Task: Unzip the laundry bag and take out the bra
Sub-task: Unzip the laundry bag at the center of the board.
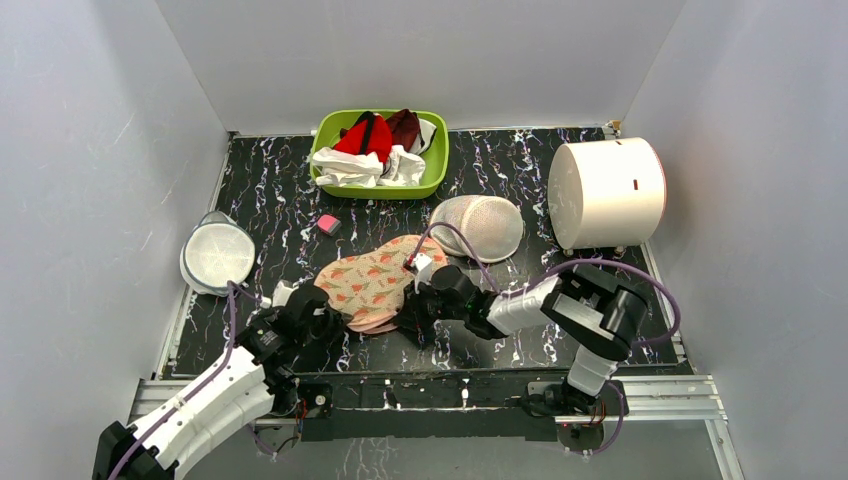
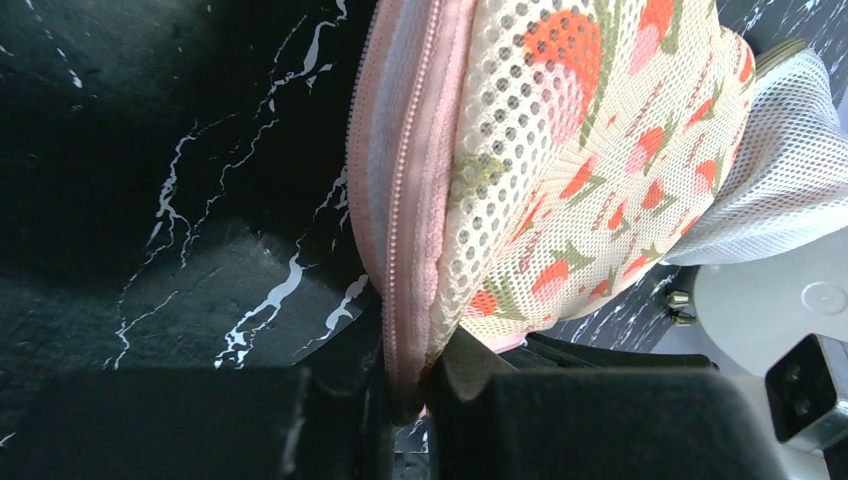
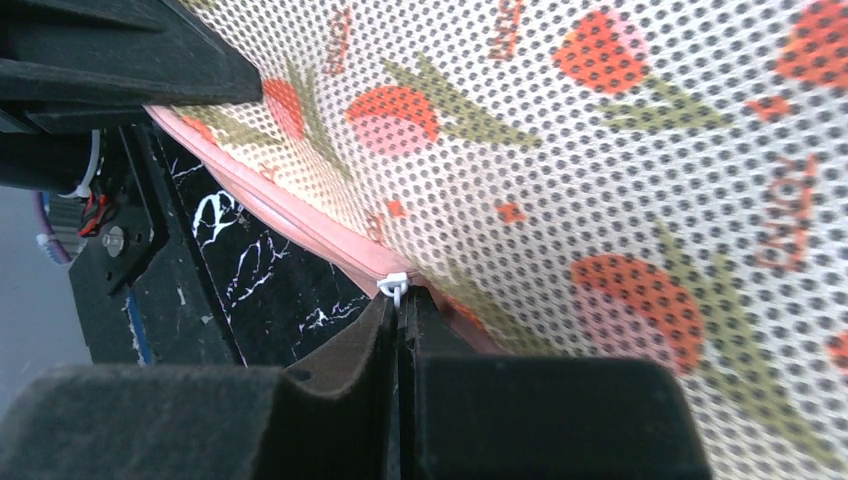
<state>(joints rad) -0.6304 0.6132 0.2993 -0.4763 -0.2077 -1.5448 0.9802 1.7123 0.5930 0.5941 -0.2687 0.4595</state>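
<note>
The laundry bag (image 1: 375,280) is a peach floral peanut-shaped case lying at the table's front middle. My left gripper (image 1: 330,322) is shut on the bag's pink zipper edge (image 2: 405,250) at its near left end. My right gripper (image 1: 415,312) is shut on the white zipper pull (image 3: 393,287) at the bag's near right edge; the floral mesh (image 3: 600,180) fills the right wrist view. The zipper looks partly open near my left gripper. The bra is hidden.
A green basket (image 1: 435,170) with red and white clothes stands at the back. A white mesh dome (image 1: 478,226) lies right of the bag, another (image 1: 215,255) at the left. A white cylinder (image 1: 606,192) sits back right. A small pink block (image 1: 328,225) lies behind the bag.
</note>
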